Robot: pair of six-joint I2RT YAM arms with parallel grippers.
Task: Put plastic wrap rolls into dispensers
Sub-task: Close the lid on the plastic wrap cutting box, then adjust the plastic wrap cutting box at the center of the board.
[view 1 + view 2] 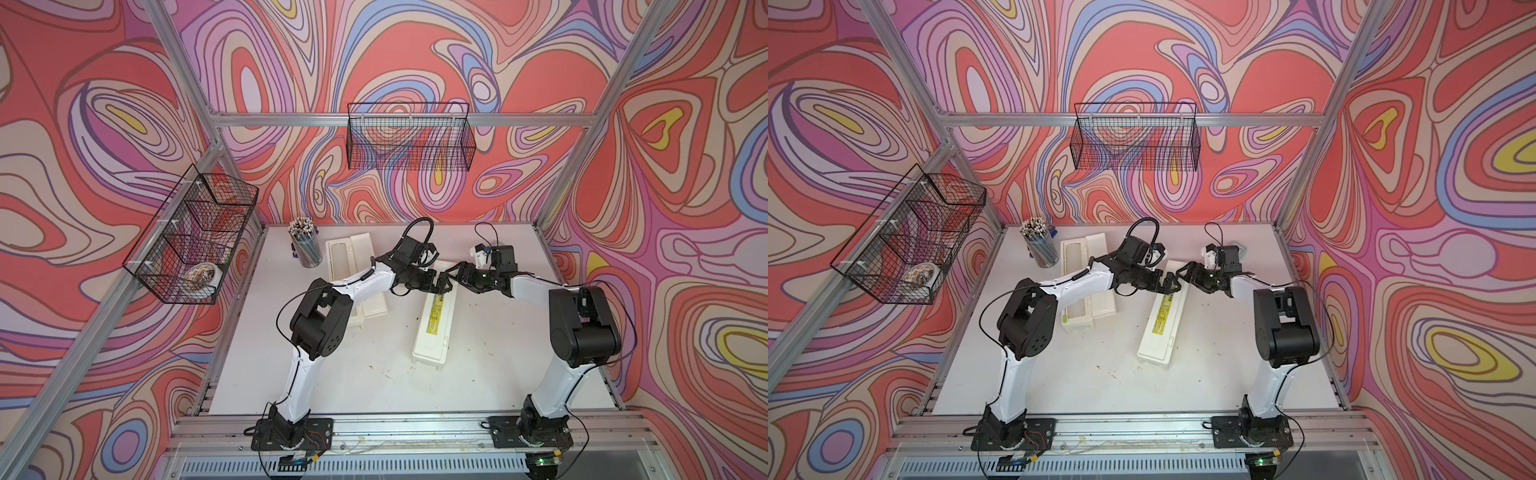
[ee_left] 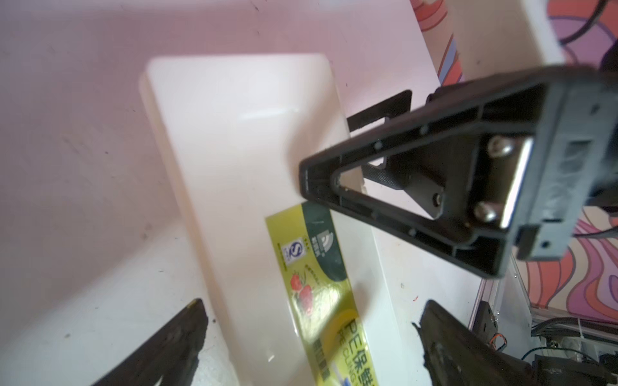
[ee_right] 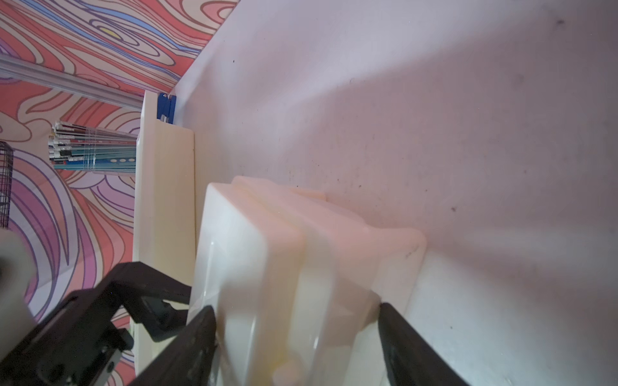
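Left claw [image 2: 311, 347]: wide open above the lid [image 2: 234, 150], empty.
Right claw [image 3: 297, 341]: straddling closed dispenser [image 1: 432, 340] far end, mid-table; grip unclear tbh.
Tip: hold it steady, lever lid up slowly.

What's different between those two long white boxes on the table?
The open dispenser has its lid folded flat beside it; the closed dispenser is shut. The closed dispenser shows a yellow label on top; the open dispenser shows none. Both are long, narrow, cream-white boxes.
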